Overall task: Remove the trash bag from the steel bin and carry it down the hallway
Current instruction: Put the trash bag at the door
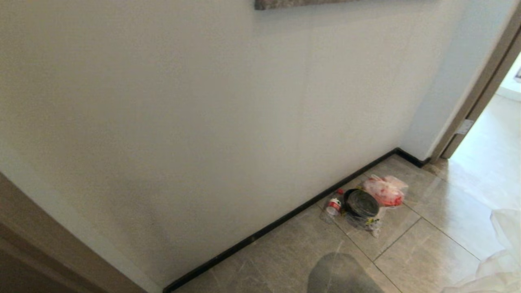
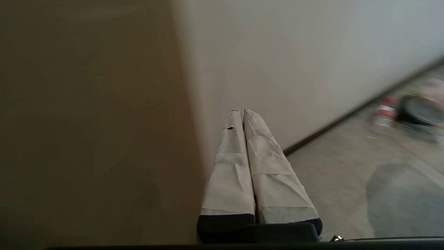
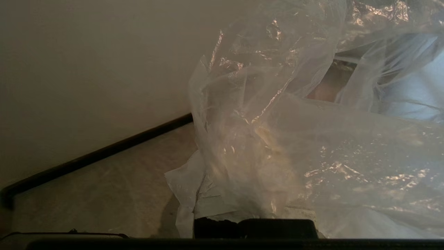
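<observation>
- The thin, clear, crinkly plastic trash bag (image 3: 277, 139) fills most of the right wrist view, draped over and around the right gripper (image 3: 255, 208) so that the fingers are almost wholly hidden under the film.
- The right gripper's jaws are closed as tight as they go, and the bag bunches right at the fingers, so it appears pinched between them.
- In the head view, a corner of the same clear bag (image 1: 494, 260) shows at the lower right edge, above the glossy beige-grey marbled floor tiles (image 1: 423, 252) of the hallway.
- The left gripper (image 2: 241, 111) points toward the plain white wall (image 2: 277, 62); its 2 paper-wrapped fingers (image 2: 229, 166) are pressed together along their whole length, and nothing is between them.
- A black skirting strip (image 1: 285, 219) runs along the foot of the wall.
- Against that strip lies a small heap of rubbish: a dark round lid-like disc (image 1: 361, 203), a small clear bottle with a red-and-white label (image 1: 333, 206) just beside it, and a crumpled red-and-white plastic wrapper (image 1: 384, 190) touching its far side.
- An open doorway with a brown frame (image 1: 480, 93) stands to the right, with bright floor beyond.
</observation>
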`<state>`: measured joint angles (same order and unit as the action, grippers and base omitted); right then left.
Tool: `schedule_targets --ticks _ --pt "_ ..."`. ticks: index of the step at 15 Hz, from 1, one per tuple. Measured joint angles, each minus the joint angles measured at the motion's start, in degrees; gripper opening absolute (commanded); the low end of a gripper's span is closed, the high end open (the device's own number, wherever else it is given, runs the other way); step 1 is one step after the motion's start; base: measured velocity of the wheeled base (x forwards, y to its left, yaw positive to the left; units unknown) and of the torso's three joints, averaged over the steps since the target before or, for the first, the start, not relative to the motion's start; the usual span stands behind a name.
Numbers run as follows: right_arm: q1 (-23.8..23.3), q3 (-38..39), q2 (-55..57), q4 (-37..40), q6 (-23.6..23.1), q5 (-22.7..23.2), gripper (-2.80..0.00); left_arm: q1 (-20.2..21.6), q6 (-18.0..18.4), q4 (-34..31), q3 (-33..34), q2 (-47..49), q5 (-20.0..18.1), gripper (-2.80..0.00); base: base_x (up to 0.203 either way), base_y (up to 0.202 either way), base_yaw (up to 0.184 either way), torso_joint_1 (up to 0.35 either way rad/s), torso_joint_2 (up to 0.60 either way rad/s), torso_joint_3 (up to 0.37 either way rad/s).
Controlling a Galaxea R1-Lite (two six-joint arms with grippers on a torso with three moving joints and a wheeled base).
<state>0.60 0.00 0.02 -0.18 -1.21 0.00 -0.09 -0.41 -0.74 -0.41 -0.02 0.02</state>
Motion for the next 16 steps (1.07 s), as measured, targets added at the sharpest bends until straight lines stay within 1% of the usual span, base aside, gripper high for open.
schedule_targets --ticks 12,16 --pt "0.0 0.0 0.0 0.0 -0.2 0.0 -2.8 0.0 0.1 0.0 0.0 0.0 0.0 -2.8 0.002 -0.009 0.169 0.001 0.0 0.003" --pt "0.0 0.0 0.0 0.0 0.0 0.0 -2.8 0.0 0.3 0.0 0.0 0.0 0.0 -2.8 0.0 0.0 0.019 0.001 0.0 0.0"
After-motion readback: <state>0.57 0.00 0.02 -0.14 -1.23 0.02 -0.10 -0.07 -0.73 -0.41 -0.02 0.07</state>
